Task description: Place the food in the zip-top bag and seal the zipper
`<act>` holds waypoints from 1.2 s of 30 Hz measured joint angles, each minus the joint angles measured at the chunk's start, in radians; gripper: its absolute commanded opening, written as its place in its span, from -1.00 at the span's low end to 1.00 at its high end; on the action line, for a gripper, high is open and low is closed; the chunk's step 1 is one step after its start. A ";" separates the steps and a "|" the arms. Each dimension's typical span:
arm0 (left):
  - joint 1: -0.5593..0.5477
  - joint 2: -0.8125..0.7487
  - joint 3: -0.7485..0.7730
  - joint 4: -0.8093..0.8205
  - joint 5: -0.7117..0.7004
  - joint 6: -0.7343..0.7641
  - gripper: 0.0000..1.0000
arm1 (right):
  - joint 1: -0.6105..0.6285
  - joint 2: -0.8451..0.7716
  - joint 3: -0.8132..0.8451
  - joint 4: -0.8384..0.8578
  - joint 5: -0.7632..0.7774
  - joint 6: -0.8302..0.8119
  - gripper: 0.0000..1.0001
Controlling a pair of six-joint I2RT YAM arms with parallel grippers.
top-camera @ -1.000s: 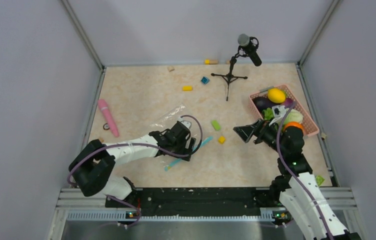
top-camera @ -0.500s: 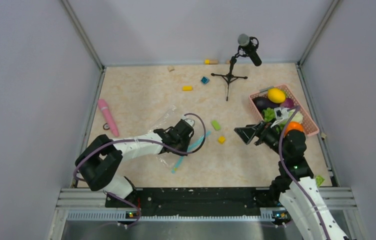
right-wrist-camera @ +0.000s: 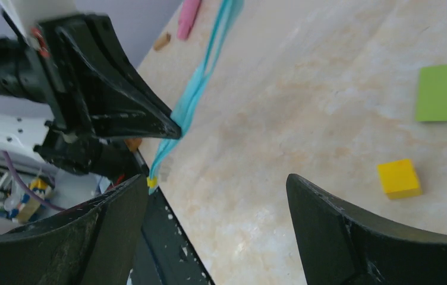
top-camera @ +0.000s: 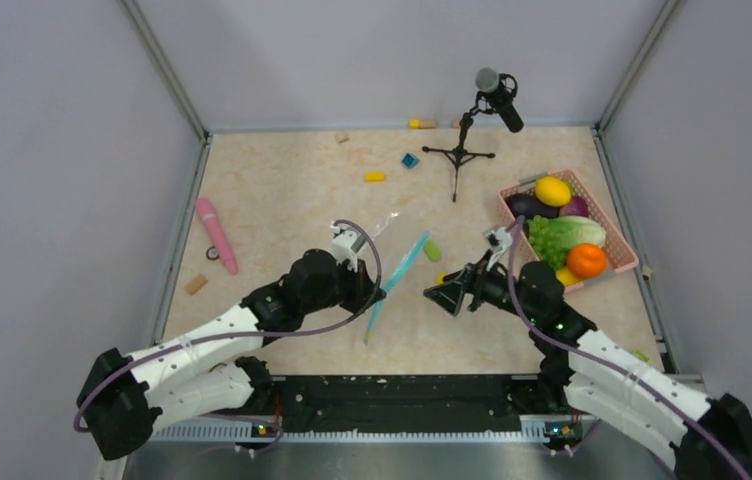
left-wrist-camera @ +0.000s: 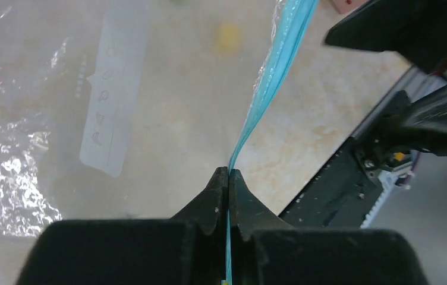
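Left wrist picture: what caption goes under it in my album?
The left gripper pinches the teal zipper of the clear zip-top bag.

From the left wrist you lose the zipper [left-wrist-camera: 271,77] off the top edge, and the zip-top bag [left-wrist-camera: 31,119] runs out at the left and top. The yellow spot [left-wrist-camera: 228,37] is too blurred to name. From above, the bag's clear film barely shows. At the right wrist, the right tool [right-wrist-camera: 216,184] has both fingers [right-wrist-camera: 352,237] cut by the bottom edge, and the pink piece [right-wrist-camera: 189,18] by the top.
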 measured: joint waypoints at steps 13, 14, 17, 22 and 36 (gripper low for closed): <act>0.000 -0.121 -0.126 0.152 0.178 -0.041 -1.00 | 0.373 0.311 0.030 0.236 0.488 -0.011 0.54; 0.000 -0.121 -0.126 0.158 0.186 -0.042 -1.00 | 0.378 0.316 0.030 0.252 0.507 -0.010 0.54; 0.000 -0.120 -0.126 0.175 0.195 -0.042 -1.00 | 0.379 0.319 0.030 0.286 0.533 -0.007 0.54; 0.000 -0.102 -0.126 0.189 0.199 -0.043 -1.00 | 0.379 0.318 0.030 0.305 0.534 -0.007 0.54; 0.000 -0.108 -0.126 0.200 0.171 -0.069 -1.00 | 0.380 0.105 0.021 0.198 0.586 0.013 0.54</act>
